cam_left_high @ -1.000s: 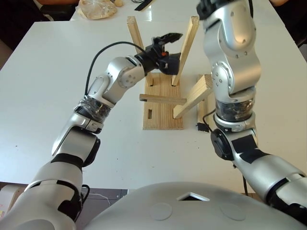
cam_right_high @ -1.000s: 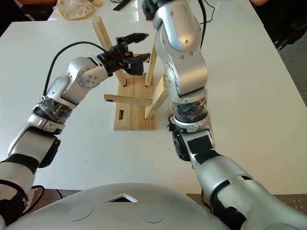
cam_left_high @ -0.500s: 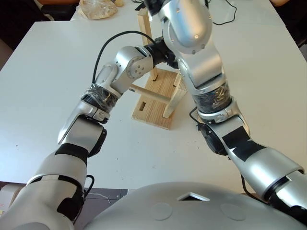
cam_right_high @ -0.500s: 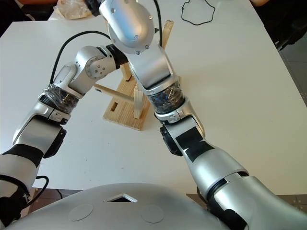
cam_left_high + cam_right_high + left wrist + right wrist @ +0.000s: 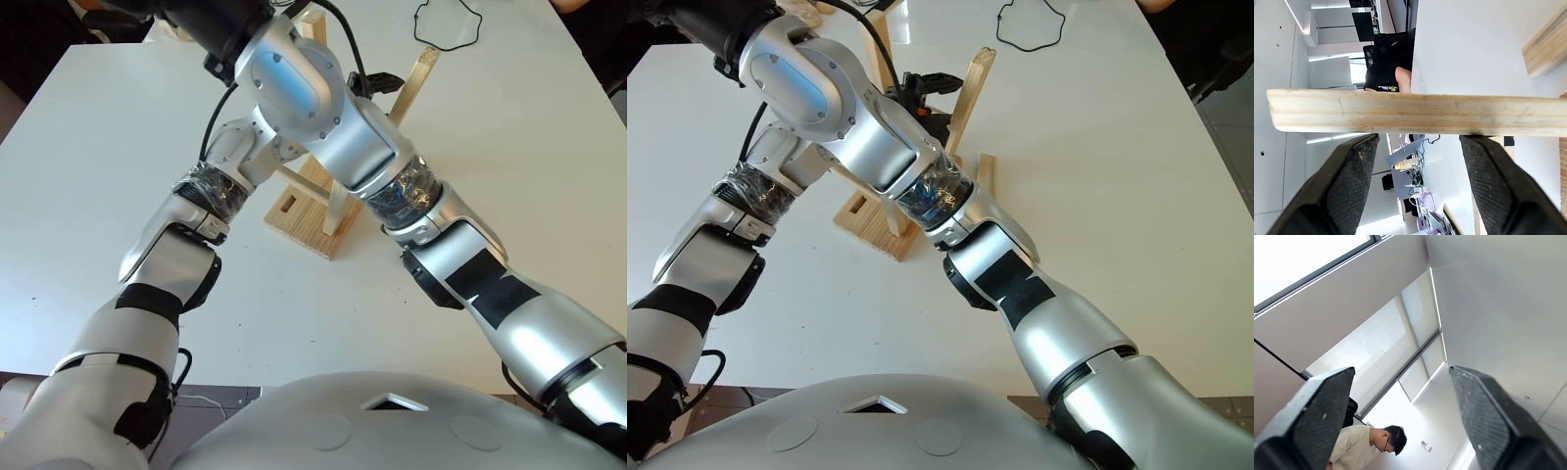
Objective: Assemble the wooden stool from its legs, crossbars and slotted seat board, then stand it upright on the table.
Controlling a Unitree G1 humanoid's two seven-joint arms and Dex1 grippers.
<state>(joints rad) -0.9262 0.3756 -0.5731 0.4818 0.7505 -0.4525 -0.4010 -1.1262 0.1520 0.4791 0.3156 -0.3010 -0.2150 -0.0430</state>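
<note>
Wooden leg (image 5: 1410,112) is seen lying across, just beyond the fingertips of the wide-spread left gripper (image 5: 1419,140); the right gripper (image 5: 1400,371) is likewise spread wide.

The right arm (image 5: 323,117) has swung from the frame's right to its upper left, crossing over the left arm (image 5: 211,186). The seat board (image 5: 294,211) has turned askew; the left gripper (image 5: 380,79) has apparently shifted rightward.
</note>
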